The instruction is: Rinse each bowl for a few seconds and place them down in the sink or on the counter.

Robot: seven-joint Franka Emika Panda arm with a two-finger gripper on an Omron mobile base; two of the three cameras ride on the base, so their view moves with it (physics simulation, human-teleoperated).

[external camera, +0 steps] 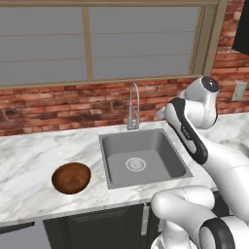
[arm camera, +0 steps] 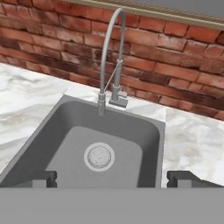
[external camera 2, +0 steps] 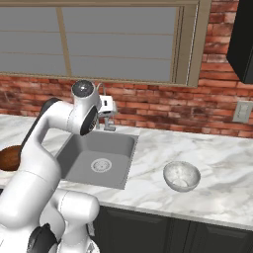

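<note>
The fingers [arm camera: 112,178] are being held wide apart above the sink [arm camera: 157,144]; a bowl [external camera: 71,177] rim should be approached squarely.

Hiding part of the brown bowl [external camera 2: 10,157] behind the arm [external camera 2: 37,148]. Cutting off the sink [arm camera: 144,144] at the bottom.

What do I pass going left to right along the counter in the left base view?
Brown bowl on the counter → sink with the faucet behind it → the robot's arm.
</note>
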